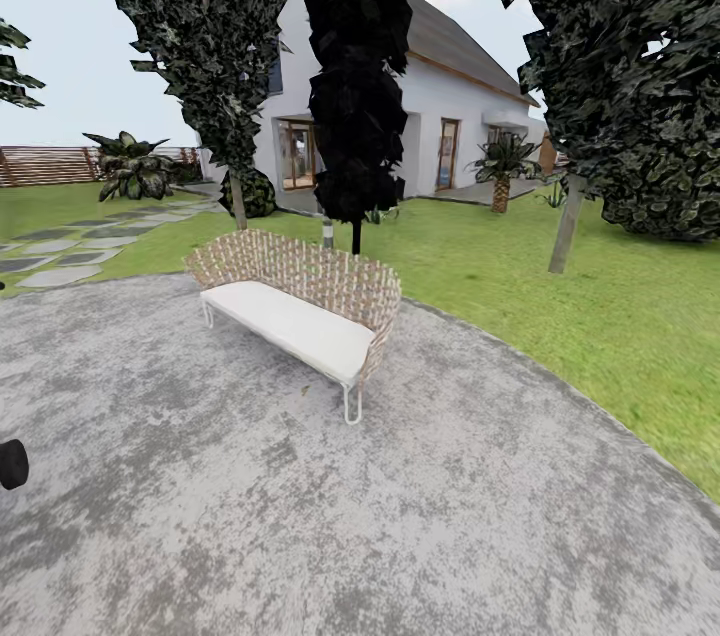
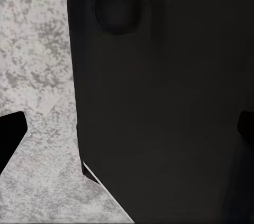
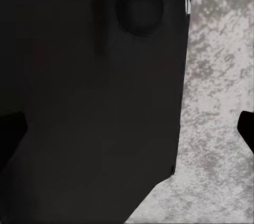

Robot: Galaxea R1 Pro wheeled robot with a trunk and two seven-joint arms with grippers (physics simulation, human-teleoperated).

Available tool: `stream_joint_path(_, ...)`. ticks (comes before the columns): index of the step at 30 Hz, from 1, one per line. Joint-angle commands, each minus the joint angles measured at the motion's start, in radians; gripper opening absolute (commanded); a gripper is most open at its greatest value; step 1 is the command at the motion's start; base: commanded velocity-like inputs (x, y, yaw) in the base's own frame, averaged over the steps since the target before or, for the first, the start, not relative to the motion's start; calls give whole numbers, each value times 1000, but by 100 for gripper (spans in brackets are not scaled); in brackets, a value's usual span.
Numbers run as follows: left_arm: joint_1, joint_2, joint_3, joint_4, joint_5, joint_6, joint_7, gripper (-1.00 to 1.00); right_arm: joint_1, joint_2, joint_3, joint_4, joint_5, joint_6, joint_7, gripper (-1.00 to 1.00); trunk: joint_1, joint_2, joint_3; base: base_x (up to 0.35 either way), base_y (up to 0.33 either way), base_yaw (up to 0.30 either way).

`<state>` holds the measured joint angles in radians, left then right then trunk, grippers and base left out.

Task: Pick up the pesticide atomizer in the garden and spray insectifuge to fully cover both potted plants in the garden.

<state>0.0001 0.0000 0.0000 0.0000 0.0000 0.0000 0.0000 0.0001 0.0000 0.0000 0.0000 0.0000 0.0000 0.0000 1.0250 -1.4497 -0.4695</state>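
Search phase: robot on the patio, atomizer and potted plants not yet found

Garden scenery spreads out in the head view. Largest is the round, mottled grey paved patio (image 1: 300, 516), which the robot appears to stand on, ringed by green lawn (image 1: 560, 316). Behind it stands a white house (image 1: 440, 106), partly screened by three tall dark trees (image 1: 355, 66). A slatted brown fence (image 1: 45, 164) runs along the far left, with a stepping-stone path (image 1: 70, 251) leading toward it. At the patio's far edge sits a woven tan bench (image 1: 300, 301) with a white seat cushion. A small palm (image 1: 500, 166) stands near the house door.

My judgement is that the task is at its very start, still locating things. The next move likely calls for turning or driving until the spray bottle comes into sight.

At the head view's left edge, a small black rounded part (image 1: 12, 464) is cut off; it may belong to the left arm. Both wrist views look onto a large dark body of the robot against the paving, with only black slivers at the edges, so I cannot tell whether either gripper is open or closed.
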Motion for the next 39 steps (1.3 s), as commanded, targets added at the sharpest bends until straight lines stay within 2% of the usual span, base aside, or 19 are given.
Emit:
stream_joint_path(1, 0, -2, 2, 2, 2, -2, -2, 100, -6, 6, 2, -6, 2, -5, -6, 100, 0, 0, 0, 0, 0, 0)
stream_joint_path(8, 0, -2, 2, 2, 2, -2, -2, 100, -8, 11, 2, -24, 2, -8, -6, 100, 0, 0, 0, 0, 0, 0)
stream_joint_path(17, 0, -2, 2, 1, 2, -3, -2, 100, -9, -3, 2, -42, 1, -57, -5, 100, 0, 0, 0, 0, 0, 0)
stream_joint_path(24, -3, 2, -1, -4, 2, -28, 1, 100, -9, -31, 2, -63, 3, -86, -5, 100, 0, 0, 0, 0, 0, 0)
stream_joint_path(29, -18, 28, 1, -11, 1, -56, 3, 100, -9, -59, 2, -91, 2, -109, -6, 100, 0, 0, 0, 0, 0, 0)
stream_joint_path(30, -52, 37, 2, -69, 1, -233, 2, 100, -9, -101, 2, -328, 3, -143, -6, 100, 0, 0, 0, 0, 0, 0)
stream_joint_path(34, -68, 40, 2, -194, 2, -236, 2, 100, -9, -101, 2, -441, 2, -152, -6, 100, 0, 0, 0, 0, 0, 0)
stream_joint_path(39, -72, 41, 2, -331, 4, -238, 0, 100, -13, -100, 2, -533, 1, -156, -1, 100, 0, 0, 0, 0, 0, 0)
